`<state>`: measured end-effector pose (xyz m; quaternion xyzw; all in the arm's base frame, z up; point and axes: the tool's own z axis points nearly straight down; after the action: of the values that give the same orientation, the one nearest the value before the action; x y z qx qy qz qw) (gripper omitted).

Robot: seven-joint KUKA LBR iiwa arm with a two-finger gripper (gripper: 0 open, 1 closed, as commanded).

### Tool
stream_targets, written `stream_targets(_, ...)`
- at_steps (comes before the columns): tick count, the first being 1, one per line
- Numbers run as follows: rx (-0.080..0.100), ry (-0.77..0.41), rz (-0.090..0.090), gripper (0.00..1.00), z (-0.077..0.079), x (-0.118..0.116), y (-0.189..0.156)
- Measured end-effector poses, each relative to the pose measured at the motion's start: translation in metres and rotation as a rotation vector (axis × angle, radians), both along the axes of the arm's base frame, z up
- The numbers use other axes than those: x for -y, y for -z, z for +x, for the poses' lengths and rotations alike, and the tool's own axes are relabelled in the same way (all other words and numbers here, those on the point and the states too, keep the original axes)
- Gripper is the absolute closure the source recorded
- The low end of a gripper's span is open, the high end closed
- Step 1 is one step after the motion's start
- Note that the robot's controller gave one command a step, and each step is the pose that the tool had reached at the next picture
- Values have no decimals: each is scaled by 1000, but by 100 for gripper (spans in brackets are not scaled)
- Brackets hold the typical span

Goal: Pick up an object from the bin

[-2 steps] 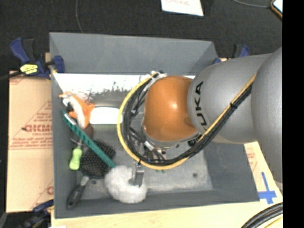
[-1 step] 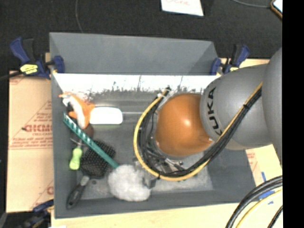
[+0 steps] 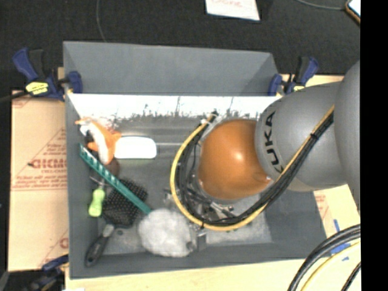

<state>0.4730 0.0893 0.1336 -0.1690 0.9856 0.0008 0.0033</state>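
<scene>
**Tool.** Gripper (image 3: 199, 222), one, low in the bin (image 3: 291, 223) beneath the arm's orange cover (image 3: 230, 159). Whether it is spread or pressed together cannot be told, as the cover hides it.

**Nearest thing.** White fluffy wad (image 3: 162, 232), one, just beside the gripper and the likeliest pick. It is not seen to be held.

**Further from the gripper:**
- black hairbrush (image 3: 121, 210), one, beyond the wad
- teal comb (image 3: 115, 177), one, lying across the brush
- green piece (image 3: 97, 202), one, beside the brush
- white oblong (image 3: 134, 148), one, further off
- orange soft toy (image 3: 100, 139), one, furthest, touching the oblong

**Risks, as judged.** The soft wad may give, so only a tuft is caught and slips free. A lift close to the brush could drag the comb along. The yellow cable loop (image 3: 176, 168) might snag.
</scene>
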Motion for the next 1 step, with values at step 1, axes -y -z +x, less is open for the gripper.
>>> stream_targets(1, -1, 1, 0, 0, 0, 0, 0)
